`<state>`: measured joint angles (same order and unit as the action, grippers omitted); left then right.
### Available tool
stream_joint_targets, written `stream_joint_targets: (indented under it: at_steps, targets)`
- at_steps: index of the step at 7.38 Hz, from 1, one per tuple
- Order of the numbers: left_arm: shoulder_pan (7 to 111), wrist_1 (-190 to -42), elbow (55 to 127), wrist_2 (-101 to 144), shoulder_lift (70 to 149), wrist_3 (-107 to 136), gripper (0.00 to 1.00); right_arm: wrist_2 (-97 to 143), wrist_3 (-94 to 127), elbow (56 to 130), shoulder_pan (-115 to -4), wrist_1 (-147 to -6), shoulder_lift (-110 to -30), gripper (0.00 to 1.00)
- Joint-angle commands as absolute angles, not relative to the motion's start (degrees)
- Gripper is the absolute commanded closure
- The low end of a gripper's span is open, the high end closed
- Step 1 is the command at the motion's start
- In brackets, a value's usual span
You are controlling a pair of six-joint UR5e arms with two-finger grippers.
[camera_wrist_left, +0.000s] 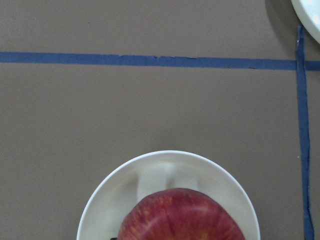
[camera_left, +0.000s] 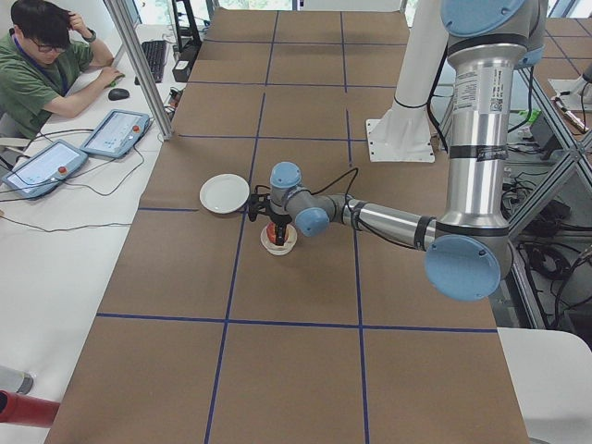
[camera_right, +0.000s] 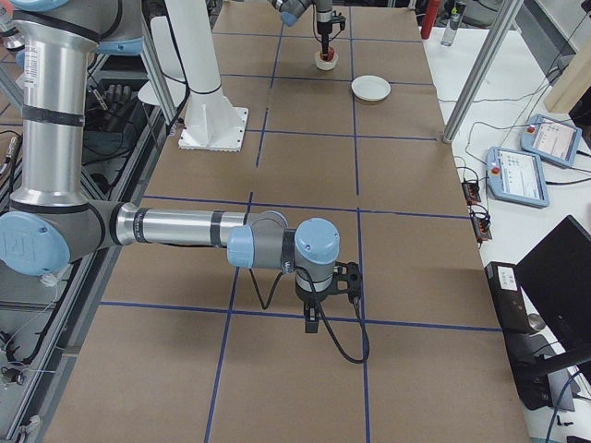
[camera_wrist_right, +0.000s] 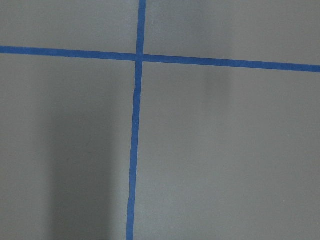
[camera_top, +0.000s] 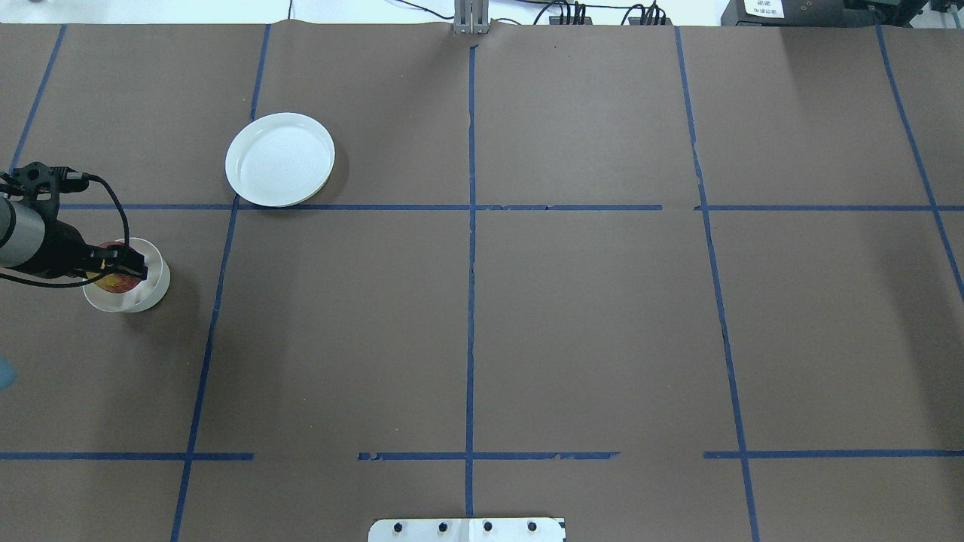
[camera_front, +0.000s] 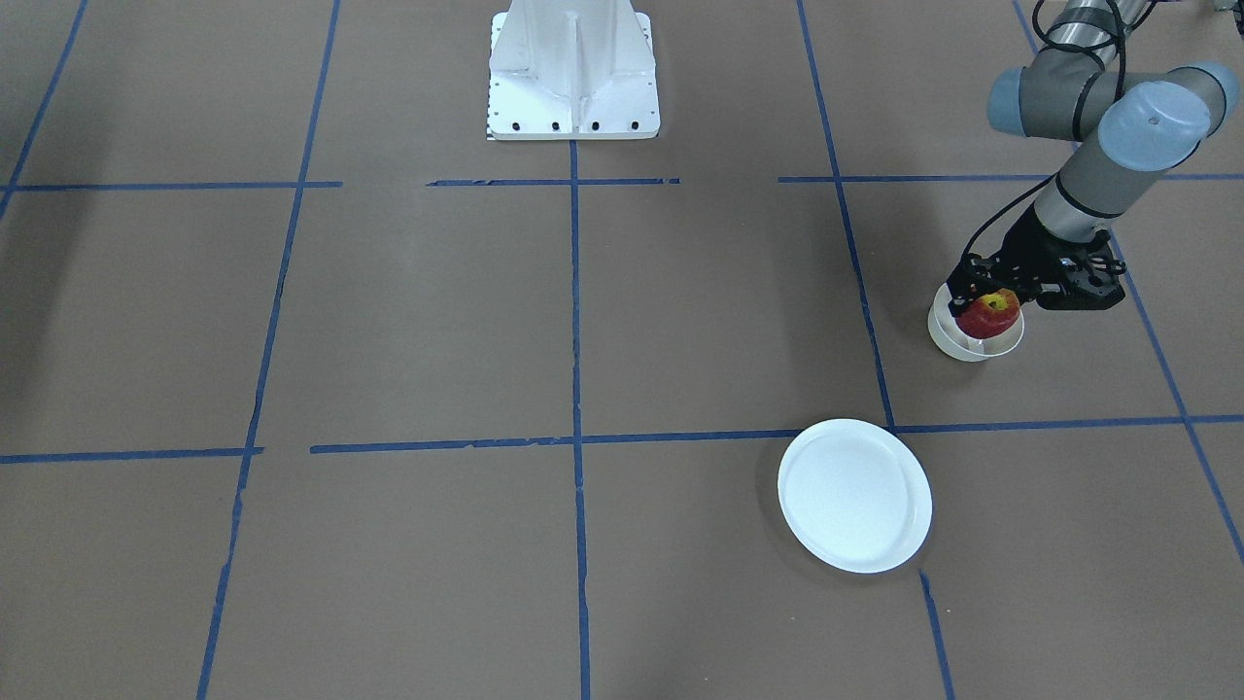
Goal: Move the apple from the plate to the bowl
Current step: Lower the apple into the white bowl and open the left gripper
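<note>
One view, front: left pincer [camera_front: 985, 297] clamps apple [camera_front: 993, 314] at bowl [camera_front: 957, 343] | right pincer [camera_right: 312, 321], side-only: cannot tell

Bowl [camera_top: 153, 292] at the table's [camera_top: 587, 316] left end. Apple [camera_top: 114, 283] within its rim, left gripper [camera_top: 120, 267] directly over it. Plate [camera_top: 280, 159] farther out, right of bowl, apart.

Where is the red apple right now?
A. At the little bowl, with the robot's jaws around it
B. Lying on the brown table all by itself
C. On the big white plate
A: the apple is at the bowl, with the jaws of the left arm around it, and the plate has no apple on it.
</note>
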<state>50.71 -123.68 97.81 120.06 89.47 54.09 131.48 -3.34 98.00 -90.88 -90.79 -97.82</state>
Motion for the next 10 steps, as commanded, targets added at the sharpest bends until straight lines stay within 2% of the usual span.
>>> stream_joint_targets:
  at_steps: [1, 2, 6, 8, 10]
  targets:
    - [50.71, -123.75, 97.56, 120.06, 89.47, 53.88, 0.27, 131.48, -3.34, 98.0, -90.88, -90.79, -97.82, 0.0]
    - [50.71, -123.75, 97.65, 120.06, 89.47, 53.96, 0.2, 131.48, -3.34, 98.0, -90.88, -90.79, -97.82, 0.0]
    - [50.97, -123.49, 98.69, 120.49, 89.3, 53.97, 0.04, 131.48, -3.34, 98.0, -90.88, -90.79, -97.82, 0.0]
    - [51.85, -122.87, 103.86, 120.76, 86.24, 53.79, 0.01, 131.48, -3.34, 98.0, -90.88, -90.79, -97.82, 0.0]
    - [61.19, -122.79, 106.61, 122.5, 81.14, 44.3, 0.0, 131.48, -3.34, 98.0, -90.88, -90.79, -97.82, 0.0]
